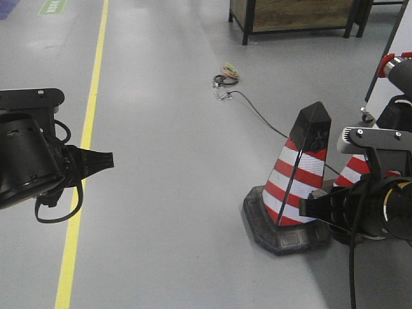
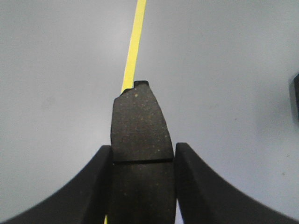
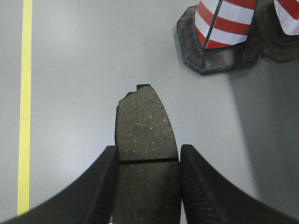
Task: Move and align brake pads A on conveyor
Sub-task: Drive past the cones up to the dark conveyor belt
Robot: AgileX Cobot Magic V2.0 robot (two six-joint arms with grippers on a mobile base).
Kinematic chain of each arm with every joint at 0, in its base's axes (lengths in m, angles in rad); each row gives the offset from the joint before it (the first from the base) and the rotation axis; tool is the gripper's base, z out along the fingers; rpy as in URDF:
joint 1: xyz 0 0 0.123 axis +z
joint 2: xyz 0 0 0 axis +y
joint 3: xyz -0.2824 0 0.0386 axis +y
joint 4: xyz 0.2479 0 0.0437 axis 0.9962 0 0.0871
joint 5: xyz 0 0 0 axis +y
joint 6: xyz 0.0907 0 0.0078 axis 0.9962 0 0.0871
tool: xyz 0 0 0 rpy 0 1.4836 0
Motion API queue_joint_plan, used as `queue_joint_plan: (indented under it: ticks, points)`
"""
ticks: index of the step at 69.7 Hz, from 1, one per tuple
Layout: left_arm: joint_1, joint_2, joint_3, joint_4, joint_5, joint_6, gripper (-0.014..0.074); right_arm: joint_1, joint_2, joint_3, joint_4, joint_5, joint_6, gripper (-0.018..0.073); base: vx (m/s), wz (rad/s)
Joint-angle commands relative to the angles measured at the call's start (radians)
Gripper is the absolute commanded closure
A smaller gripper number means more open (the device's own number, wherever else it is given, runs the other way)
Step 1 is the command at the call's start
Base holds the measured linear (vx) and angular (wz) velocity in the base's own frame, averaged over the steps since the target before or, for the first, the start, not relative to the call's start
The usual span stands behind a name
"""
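Each wrist view shows one dark grey, speckled brake pad held over the grey floor. My left gripper [image 2: 142, 148] is shut on a brake pad [image 2: 139, 121], its fingers pressing both long sides at the thin cross groove. My right gripper [image 3: 148, 149] is shut the same way on a second brake pad [image 3: 145, 126]. Both pads stick out forward past the fingertips. From the front view, the left gripper [image 1: 96, 159] hangs at the left and the right gripper [image 1: 310, 207] at the right, both above the floor. The end of the conveyor shows at the top-right edge of the front view.
A yellow floor line [image 1: 84, 161] runs under the left arm. A red-and-white cone [image 1: 296, 174] on a black base stands by the right arm, with a second cone [image 1: 355, 172] behind it. A cable [image 1: 257, 112] crosses the floor toward a wooden cabinet [image 1: 296, 16].
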Motion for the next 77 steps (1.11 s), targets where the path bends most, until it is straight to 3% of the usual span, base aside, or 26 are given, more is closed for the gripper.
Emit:
queue_joint_plan:
  ticks: [1,49,77]
  points:
    - [0.001,-0.033,-0.026,0.064,-0.004,-0.004,0.0443,0.0,-0.024,-0.03,-0.022,-0.055,-0.004,0.0405,0.44,-0.22]
    - [0.001,-0.033,-0.026,0.064,-0.004,-0.004,0.0443,0.0,-0.024,-0.03,-0.022,-0.055,-0.004,0.0405,0.4,-0.24]
    - [0.001,-0.033,-0.026,0.064,-0.004,-0.004,0.0443,0.0,-0.024,-0.03,-0.022,-0.055,-0.004,0.0405,0.32,-0.47]
